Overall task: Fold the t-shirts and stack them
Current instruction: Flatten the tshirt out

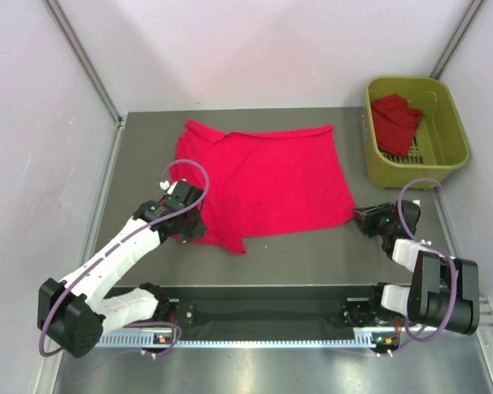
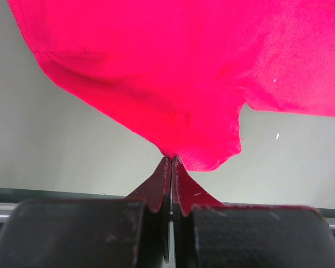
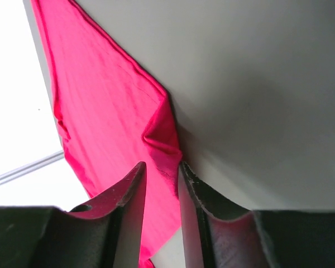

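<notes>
Left hand [image 2: 171, 159] pinches t-shirt [image 1: 263, 180] near-left edge.

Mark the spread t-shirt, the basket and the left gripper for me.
spread t-shirt [image 1: 267, 185]: top view, middle of cloth.
basket [image 1: 394, 175]: top view, near wall.
left gripper [image 2: 172, 161]: left wrist view, between shut fingertips.

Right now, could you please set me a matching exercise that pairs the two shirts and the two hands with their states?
Things:
1. spread shirt
2. bunched shirt
3. left hand
4. right hand

States:
A. fingers apart, at a corner of the shirt
B. lying in the basket
C. spread out on the table
D. shut on an edge of red cloth

Pairs: 1-C, 2-B, 3-D, 4-A
</notes>
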Tool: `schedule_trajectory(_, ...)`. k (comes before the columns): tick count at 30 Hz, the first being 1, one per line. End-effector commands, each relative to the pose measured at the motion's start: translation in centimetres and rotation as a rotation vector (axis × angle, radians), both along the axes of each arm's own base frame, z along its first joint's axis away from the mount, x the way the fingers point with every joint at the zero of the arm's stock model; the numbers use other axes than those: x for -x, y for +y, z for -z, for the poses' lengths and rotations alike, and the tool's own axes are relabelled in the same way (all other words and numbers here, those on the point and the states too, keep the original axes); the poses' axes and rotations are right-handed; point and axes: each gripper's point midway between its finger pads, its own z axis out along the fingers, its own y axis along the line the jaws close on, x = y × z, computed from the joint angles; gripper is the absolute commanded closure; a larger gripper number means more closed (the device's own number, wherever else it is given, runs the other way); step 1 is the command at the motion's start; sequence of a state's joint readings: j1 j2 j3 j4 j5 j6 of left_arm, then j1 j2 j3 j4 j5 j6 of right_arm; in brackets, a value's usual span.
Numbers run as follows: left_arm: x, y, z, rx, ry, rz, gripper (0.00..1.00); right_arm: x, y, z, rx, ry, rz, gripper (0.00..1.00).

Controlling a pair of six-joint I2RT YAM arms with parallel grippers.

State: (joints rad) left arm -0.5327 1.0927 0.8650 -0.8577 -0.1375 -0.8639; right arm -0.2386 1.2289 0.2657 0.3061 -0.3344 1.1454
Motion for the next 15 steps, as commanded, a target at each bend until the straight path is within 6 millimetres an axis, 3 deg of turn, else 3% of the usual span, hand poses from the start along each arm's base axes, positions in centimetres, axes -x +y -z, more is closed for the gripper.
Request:
schedule_trajectory(1, -0.7, 0.1, -1.7, 0.005, -0.053, -0.002, 1.00, -0.4, -0.2, -0.4, 0.009, -0.049, -0.012, 0.71)
schedule_trajectory(5, -0.8, 0.1, -1.8, 0.004, -0.060, -0.001, 1.00, -0.1, 0.0, -0.1, 0.027, -0.039, -0.044, 0.76)
schedule_trajectory(8, -1.0, 0.1, -2.0, 0.001, -0.070, 0.001, 1.00, 0.2, 0.2, 0.3, 0.040, -0.032, -0.063, 0.86)
schedule_trajectory(10, -1.3, 0.3, -2.2, -0.011, -0.080, -0.002, 1.00, 0.2, 0.2, 0.1, 0.058, -0.039, -0.082, 0.99)
schedule_trajectory(11, -1.7, 0.3, -2.7, -0.015, -0.099, 0.002, 1.00, 0.5, 0.2, 0.3, 0.085, -0.024, -0.109, 1.00)
schedule_trajectory(14, -3.4, 0.7, -4.7, -0.056, -0.183, 0.008, 1.00, -0.1, -0.2, -1.0, 0.170, -0.048, -0.158, 1.00)
schedule_trajectory(15, -4.2, 0.8, -5.4, -0.069, -0.217, 0.009, 1.00, -1.0, -0.6, -2.4, 0.199, -0.073, -0.163, 1.00)
